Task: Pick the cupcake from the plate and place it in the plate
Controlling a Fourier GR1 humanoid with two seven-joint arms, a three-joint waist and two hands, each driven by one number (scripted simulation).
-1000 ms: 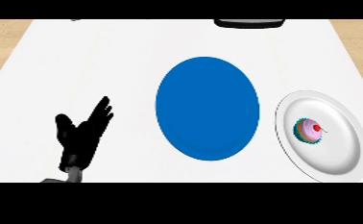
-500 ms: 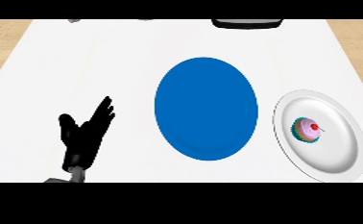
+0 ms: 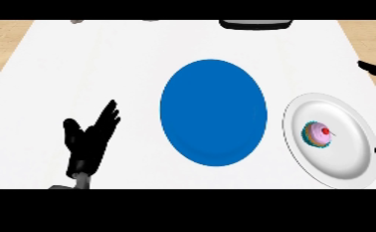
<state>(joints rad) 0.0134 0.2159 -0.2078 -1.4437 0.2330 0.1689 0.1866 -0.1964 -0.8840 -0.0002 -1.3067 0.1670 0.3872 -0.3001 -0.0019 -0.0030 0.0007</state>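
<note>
White plate (image 3: 345,164) at the near right carries the cupcake (image 3: 319,134), which sits upright left of that plate's centre, pink icing and a red cherry on top. Just beside it, at the counter's (image 3: 95,61) middle, lies the blue plate (image 3: 214,112), bare, judged to be the place meant for the cupcake; the short gap between the two suits a brief carry. Left hand (image 3: 89,140) rests at the near left, fingers straight and spread, pointing away, holding nothing. Right hand is just showing at the far right edge; the pick has not yet begun.
</note>
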